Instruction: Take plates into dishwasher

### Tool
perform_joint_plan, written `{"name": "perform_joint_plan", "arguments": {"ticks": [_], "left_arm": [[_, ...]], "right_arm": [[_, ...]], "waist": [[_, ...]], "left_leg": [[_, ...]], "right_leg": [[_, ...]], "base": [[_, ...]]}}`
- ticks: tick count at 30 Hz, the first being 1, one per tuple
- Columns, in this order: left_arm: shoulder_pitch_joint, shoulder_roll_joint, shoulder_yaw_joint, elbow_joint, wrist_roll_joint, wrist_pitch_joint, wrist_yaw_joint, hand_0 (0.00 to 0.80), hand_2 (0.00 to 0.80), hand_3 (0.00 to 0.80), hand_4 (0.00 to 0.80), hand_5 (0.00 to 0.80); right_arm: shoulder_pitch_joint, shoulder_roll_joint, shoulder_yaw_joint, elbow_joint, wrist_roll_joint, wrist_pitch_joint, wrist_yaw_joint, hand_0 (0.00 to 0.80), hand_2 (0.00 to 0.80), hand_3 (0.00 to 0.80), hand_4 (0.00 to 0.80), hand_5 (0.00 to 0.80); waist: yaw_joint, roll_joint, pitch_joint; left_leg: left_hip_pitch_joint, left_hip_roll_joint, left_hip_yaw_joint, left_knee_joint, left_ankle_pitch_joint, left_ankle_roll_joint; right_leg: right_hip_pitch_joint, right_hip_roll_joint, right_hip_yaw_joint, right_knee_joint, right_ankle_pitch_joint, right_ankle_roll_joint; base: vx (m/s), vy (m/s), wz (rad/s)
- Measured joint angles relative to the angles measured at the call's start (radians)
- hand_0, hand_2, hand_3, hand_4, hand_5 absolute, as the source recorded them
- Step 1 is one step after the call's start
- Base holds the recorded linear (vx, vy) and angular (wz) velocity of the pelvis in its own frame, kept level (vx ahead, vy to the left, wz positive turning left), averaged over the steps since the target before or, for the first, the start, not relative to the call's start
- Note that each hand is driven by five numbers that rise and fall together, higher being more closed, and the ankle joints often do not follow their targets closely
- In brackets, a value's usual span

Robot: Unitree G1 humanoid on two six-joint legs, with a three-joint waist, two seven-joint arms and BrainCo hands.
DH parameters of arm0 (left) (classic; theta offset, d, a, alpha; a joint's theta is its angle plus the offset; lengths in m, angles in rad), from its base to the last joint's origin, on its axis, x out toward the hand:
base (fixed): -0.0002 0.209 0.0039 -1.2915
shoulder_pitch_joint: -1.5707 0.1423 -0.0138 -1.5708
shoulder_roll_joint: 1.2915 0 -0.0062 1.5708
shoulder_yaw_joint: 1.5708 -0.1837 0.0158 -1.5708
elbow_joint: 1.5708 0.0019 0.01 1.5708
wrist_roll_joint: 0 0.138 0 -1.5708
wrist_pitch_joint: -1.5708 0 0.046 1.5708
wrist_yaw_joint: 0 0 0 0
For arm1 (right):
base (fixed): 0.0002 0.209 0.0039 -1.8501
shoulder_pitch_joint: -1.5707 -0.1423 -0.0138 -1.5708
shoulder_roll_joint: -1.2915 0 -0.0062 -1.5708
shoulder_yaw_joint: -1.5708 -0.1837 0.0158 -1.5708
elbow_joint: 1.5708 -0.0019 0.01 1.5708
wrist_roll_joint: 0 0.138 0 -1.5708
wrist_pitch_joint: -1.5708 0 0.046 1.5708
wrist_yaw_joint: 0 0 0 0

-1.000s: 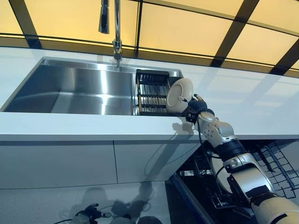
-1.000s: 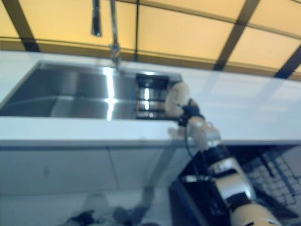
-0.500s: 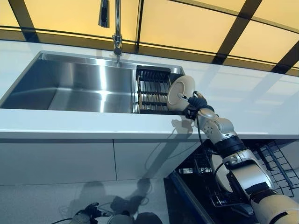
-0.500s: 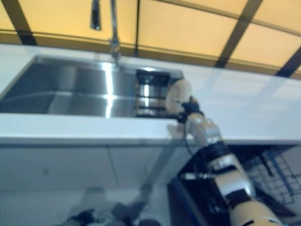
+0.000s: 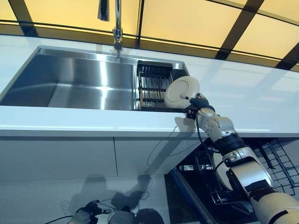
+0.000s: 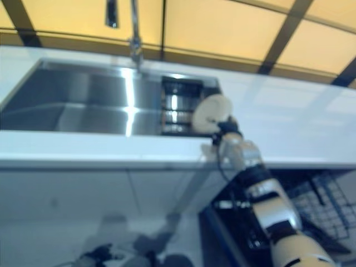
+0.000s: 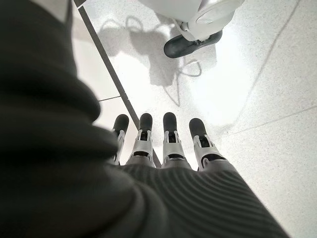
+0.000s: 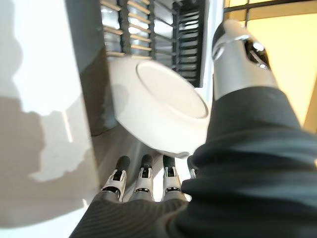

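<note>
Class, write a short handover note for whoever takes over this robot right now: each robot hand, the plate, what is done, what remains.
Right robot hand: open, with the white plate against its fingers, held tilted above the sink's right end, by the dark rack.
Left robot hand: open, holding nothing, low over the floor.
Done: plate picked up.
Left: carry it down to the open dishwasher rack at lower right and set it in.

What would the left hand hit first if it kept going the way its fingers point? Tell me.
Judging by its wrist view, the left hand hangs low with straight fingers aimed down at the pale speckled floor. Nothing shows between fingertips and floor, so the floor would likely come first, though depth is hard to judge.
</note>
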Motion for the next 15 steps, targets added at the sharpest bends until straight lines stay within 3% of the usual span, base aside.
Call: {"name": "perform_joint_plan", "arguments": {"ticks": [15], "left_arm": [[-0.008,0.012,0.0,-0.001,0.0,0.007,0.002,0.0,0.0,0.0,0.0,0.0]], "right_arm": [[-0.046,0.0,0.0,0.035,0.004,-0.001,-0.012,0.0,0.0,0.0,0.0,0.0]], "waist": [[0.002,-0.005,0.017]], "left_leg": [[-0.033,0.003,0.0,0.019,-0.013,0.008]], "right_leg": [[-0.017,0.004,0.0,-0.008,0.011,-0.008]], "base": [[0.0,0.0,0.0]]}}
